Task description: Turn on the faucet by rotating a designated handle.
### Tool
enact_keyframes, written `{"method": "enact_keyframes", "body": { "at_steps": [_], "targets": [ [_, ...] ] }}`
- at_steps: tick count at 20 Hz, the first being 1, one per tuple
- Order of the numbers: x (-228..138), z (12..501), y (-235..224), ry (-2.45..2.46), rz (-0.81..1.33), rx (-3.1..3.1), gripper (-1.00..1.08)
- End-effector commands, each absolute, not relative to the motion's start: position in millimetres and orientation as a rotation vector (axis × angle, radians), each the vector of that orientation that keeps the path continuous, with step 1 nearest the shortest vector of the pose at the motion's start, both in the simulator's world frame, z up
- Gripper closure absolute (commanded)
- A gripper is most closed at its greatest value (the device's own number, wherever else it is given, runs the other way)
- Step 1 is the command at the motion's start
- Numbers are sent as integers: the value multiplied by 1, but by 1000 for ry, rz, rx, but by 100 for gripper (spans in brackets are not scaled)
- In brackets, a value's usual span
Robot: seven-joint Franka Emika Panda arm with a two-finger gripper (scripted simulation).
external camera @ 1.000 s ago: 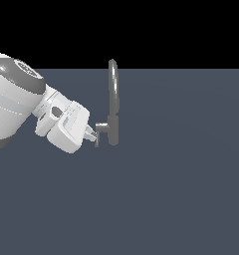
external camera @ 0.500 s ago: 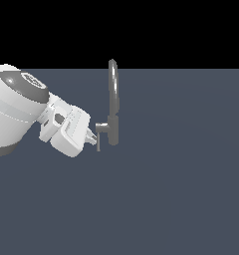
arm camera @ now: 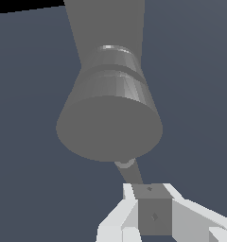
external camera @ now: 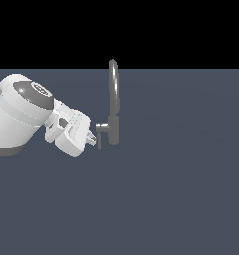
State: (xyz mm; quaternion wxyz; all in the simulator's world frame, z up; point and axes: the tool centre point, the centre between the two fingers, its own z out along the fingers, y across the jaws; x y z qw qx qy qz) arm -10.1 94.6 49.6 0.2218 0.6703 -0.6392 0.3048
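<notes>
No readable text, labels, brands, numbers or signs in either view, a faint pale marking on the dark cap of the robot arm (external camera: 39, 89), too blurred to read, faucet (external camera: 113, 102) bare of lettering

— What does the tap look like?

— A slim grey metallic faucet (external camera: 113, 107), standing upright on a flat blue-grey surface: a short cylindrical body low down, and from it a tall, narrow arched spout rising above the horizon line (seen nearly edge-on in the exterior view, so the arch reads as a thin loop).

— And the handle?

— A short grey metal handle stub (external camera: 102, 130) projects sideways from the body toward the exterior view's left, ending in a thin small lever. In the wrist view the stub's round flat end face (arm camera: 109, 127) sits large in the frame, and the thin lever (arm camera: 130, 173) runs off its edge.
</notes>
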Motion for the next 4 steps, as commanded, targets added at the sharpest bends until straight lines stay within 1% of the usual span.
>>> {"method": "enact_keyframes", "body": {
  "at_steps": [1,4],
  "targets": [
    [-13,31,77,-1754,818,1817,108],
    [-9,24,76,-1753,813,1814,108]
  ]
}}
